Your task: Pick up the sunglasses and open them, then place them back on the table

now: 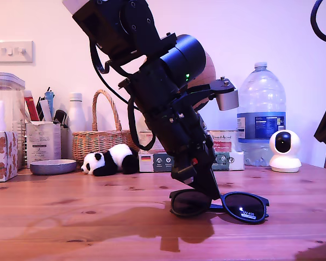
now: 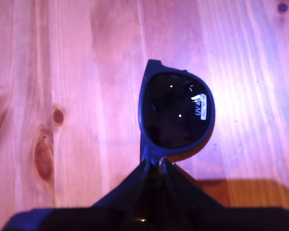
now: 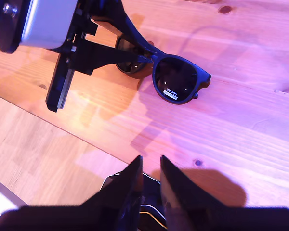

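1. Sunglasses (image 1: 228, 205) sit on the tabletop (image 1: 70, 217), a little toward the exterior view's right of centre, lenses facing that camera; a white sticker shows on the lens (image 2: 177, 111) farther from the arm.
2. My first claw (image 2: 154, 163) is down at the bridge of the frame, its two fingers drawn together on the plastic between the lenses, so I judge it clamped on the sunglasses. Whether the frame has left the wood I cannot tell; in the exterior view it looks touching or barely off.
3. My second claw (image 3: 150, 166) hangs above bare wood, well apart from the frame, fingers close with only a thin gap between them and nothing held.
4. The temples are hidden behind the lenses, so I cannot see whether they are folded.
5. Step in hand, as I judge it: secure the pick at the bridge and lift.
6. To do it well: keep the pinch centred on the bridge so the frame does not swing; rise straight and slowly until the lower rims clear the wood; hold the frame level so a temple tip is offered to the second claw.
7. The second claw must part before it approaches, then take one thin temple near its end and swing it outward gently, never against the hinge.
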Robot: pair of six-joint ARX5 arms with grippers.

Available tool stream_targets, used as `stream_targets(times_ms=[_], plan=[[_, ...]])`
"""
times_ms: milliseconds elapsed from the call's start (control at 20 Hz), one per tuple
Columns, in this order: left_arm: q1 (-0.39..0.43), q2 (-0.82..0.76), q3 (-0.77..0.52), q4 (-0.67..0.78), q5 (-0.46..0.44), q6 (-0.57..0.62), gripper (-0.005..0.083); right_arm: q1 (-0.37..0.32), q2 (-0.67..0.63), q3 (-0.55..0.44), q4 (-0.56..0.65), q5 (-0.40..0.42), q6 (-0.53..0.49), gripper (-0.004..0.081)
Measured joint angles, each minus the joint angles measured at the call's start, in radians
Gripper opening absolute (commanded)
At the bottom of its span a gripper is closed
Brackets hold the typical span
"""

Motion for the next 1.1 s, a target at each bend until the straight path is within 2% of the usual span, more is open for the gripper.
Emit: stream_targets(times_ms=[500,800,1100], plan=[[-0.002,-0.014,0.019,-0.089,-0.049,0.000,-0.0012,0.000,0.000,0.000,0.007,0.000,0.000,0.0095],[-0.002,-0.052,0.019,-0.201,-0.053,0.000,-0.0019,0.000,0.000,0.000,0.017,0.000,0.027,0.0095],[-0.002,-0.077,0.019,-0.208,-0.068,0.000,-0.0019,0.000,0.000,0.000,0.019,0.000,0.027,0.0095]])
